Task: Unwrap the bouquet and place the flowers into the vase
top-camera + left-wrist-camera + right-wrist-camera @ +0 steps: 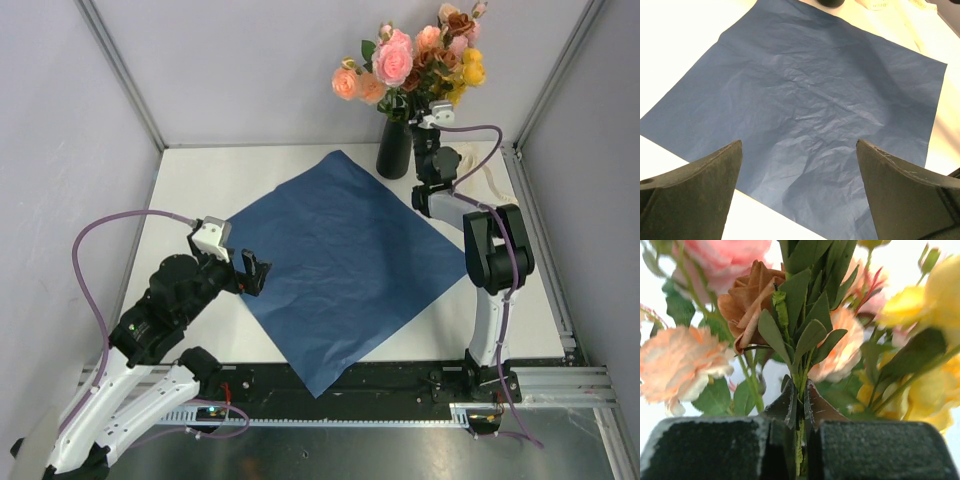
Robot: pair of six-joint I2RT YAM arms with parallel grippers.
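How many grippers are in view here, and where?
2. The left gripper is open over the left corner of the blue paper; the right gripper is shut on the flowers, which stand in the vase.

**White table inside a pale booth**

A white tabletop point(190, 185) is enclosed by plain lavender-grey wall panels point(250, 60) on the far, left and right sides. Silver metal posts point(118, 70) rise at the far corners. A black rail point(400, 378) lines the near edge. The light is soft and even.
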